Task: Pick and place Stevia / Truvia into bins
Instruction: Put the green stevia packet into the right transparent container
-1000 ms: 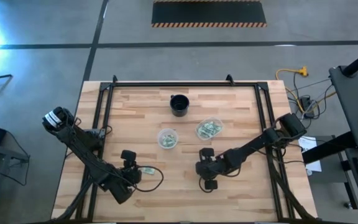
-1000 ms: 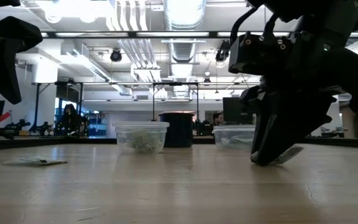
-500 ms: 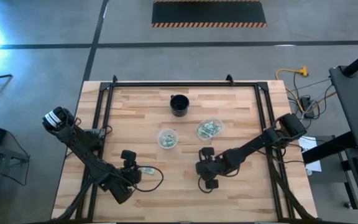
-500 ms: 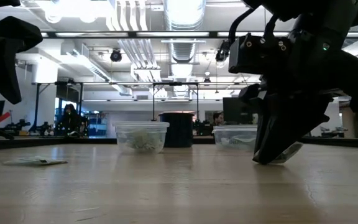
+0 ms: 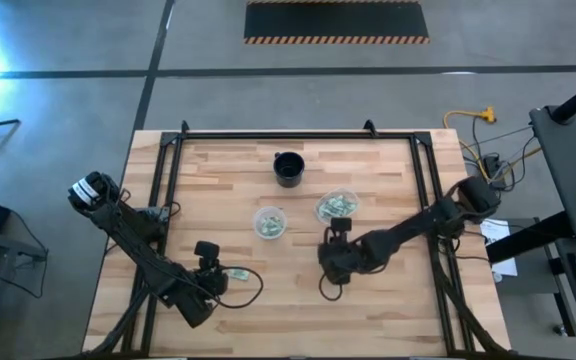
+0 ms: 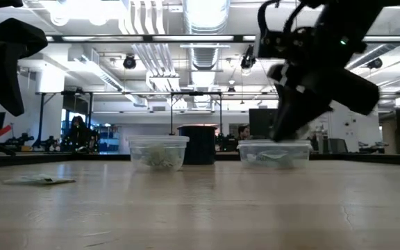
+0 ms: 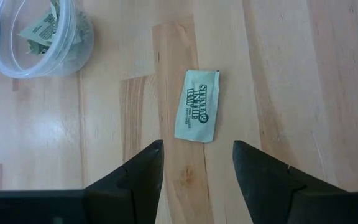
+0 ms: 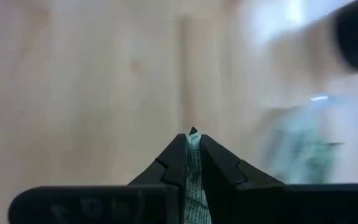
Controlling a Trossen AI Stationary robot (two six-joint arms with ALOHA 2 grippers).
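Note:
My right gripper (image 5: pixel 336 250) hangs above the table beside the right clear cup (image 5: pixel 336 207), shut on a green-and-white packet (image 8: pixel 193 163). In the low view it hovers (image 6: pixel 283 130) over that cup's rim (image 6: pixel 273 144). My left gripper (image 7: pixel 197 169) is open near the table's near-left part, its fingers standing short of a packet (image 7: pixel 196 114) that lies flat on the wood. This packet also shows from above (image 5: pixel 236 274). The left clear cup (image 5: pixel 269 222) holds several packets, and so does the right one. My right gripper pinches the packet between its two fingers; a narrow strip of the packet's edge (image 8: pixel 193 138) shows between and just past the fingertips. The packet is lifted clear of the table. The gripper itself hides the rest of the packet.
A black round cup (image 5: pixel 288 168) stands behind the two clear cups toward the far edge. Black frame rails (image 5: pixel 168 170) run along the table's left, right and far sides. Bare wood lies along the near edge (image 5: pixel 288 320).
My right gripper has risen from the table with the packet still between its fingers and moved toward the far edge, up to the right clear cup. The packet, whose end was on the wood, is now lifted clear.

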